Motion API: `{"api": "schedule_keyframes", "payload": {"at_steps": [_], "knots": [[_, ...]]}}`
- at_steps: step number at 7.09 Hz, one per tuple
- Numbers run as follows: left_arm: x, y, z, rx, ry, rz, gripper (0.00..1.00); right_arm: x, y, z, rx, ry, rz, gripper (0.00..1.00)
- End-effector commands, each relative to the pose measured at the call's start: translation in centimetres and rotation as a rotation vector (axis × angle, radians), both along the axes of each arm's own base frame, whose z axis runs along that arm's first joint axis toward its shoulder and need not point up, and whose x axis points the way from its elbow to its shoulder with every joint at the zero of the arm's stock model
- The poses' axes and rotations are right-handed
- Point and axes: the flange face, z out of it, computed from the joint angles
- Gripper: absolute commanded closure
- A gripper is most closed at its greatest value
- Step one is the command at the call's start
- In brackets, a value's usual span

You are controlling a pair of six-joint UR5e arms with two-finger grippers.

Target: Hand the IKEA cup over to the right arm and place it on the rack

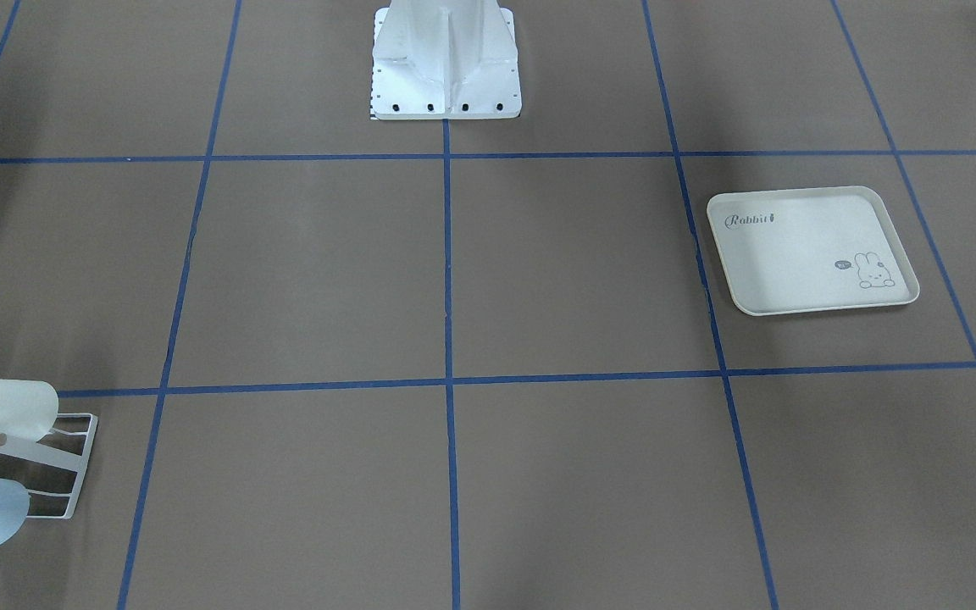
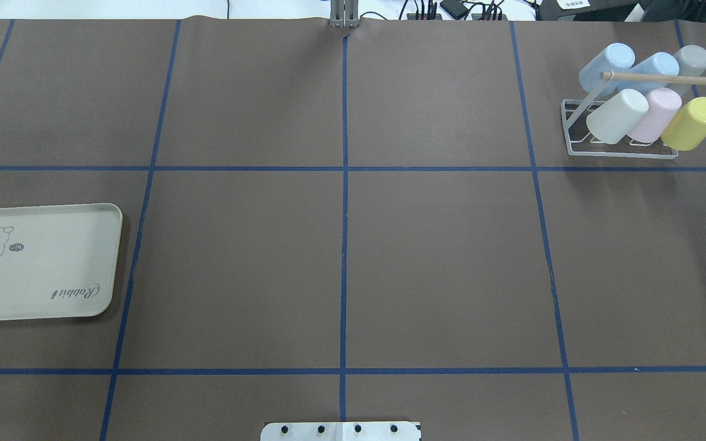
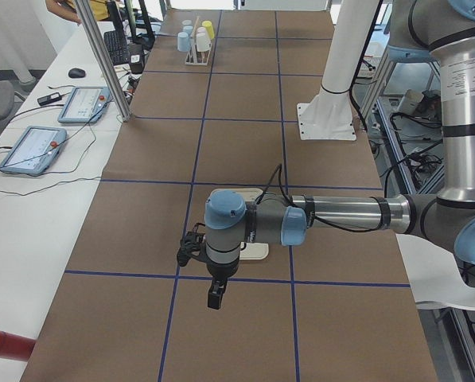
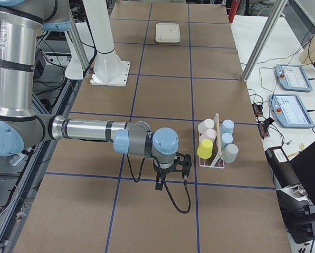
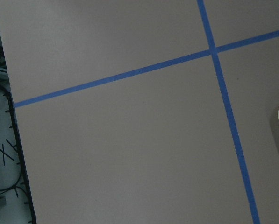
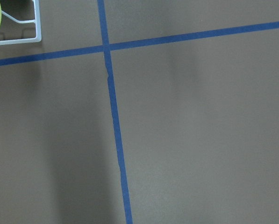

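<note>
Since all six cups (image 2: 656, 113) sit on the rack (image 2: 622, 155) and no cup shows at either gripper, the task looks finished; the next move seems only to stay clear. The right gripper (image 4: 160, 184) hangs near the rack, apart from it; the left gripper (image 3: 214, 298) hangs by the tray (image 2: 40, 306). Whether either is open, I cannot tell.

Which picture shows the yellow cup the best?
The overhead exterior view: the yellow cup shows whole and large there, tilted on the rack. The exterior right view shows it smaller, the exterior left view tiny and far. The right wrist view catches only a sliver; the front-facing and left wrist views miss it.
</note>
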Motion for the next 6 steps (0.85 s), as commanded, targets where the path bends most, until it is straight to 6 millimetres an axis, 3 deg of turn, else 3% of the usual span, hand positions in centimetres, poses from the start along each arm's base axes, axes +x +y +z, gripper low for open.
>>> {"api": "schedule_keyframes", "payload": {"at_steps": [1, 2, 6], "knots": [[0.0, -0.8, -2.2, 0.049, 0.0, 0.0, 0.0, 0.0, -0.2, -0.4, 0.006, 0.003, 0.0, 0.0], [0.2, -1.0, -4.2, 0.086, 0.022, 0.0, 0.0, 0.0, -0.3, -0.6, 0.011, 0.003, 0.0, 0.0], [0.5, -0.9, -4.5, 0.122, 0.04, 0.012, 0.0, 0.1, 0.1, -0.5, 0.008, 0.006, 0.0, 0.0]]}}
